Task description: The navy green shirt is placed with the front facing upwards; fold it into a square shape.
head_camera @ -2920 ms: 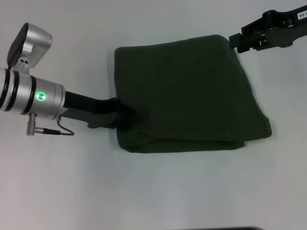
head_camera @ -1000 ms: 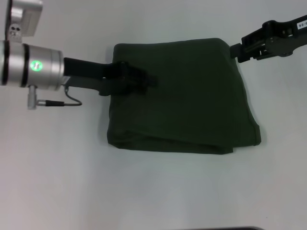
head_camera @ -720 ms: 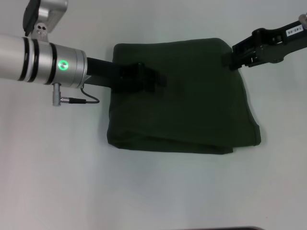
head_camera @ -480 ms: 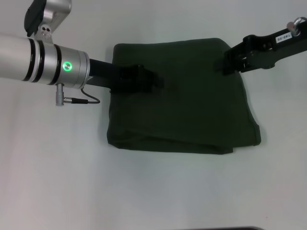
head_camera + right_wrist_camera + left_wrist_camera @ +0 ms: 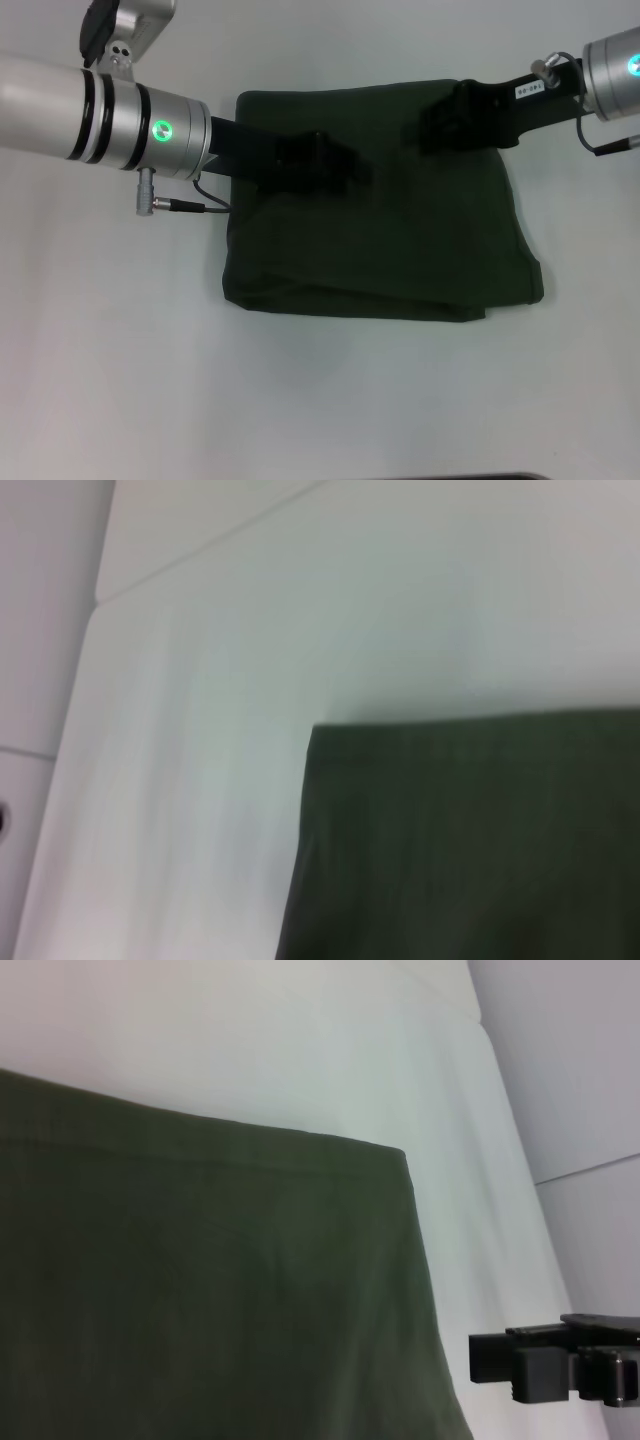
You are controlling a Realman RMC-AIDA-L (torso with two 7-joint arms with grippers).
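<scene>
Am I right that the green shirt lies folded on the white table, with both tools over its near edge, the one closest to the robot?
Not quite. The head view shows the left tool and the right tool over the far part of the green shirt, near its far edge. The near edge has nothing over it. The shirt does lie folded on the white table.

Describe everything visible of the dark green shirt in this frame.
The dark olive-green shirt lies folded into a rough rectangle of soft, matte fabric on the white table. Layered edges show along its near side; no print or sleeves are visible. The left gripper and right gripper are both over its far half, reaching in from opposite sides; contact cannot be confirmed.
</scene>
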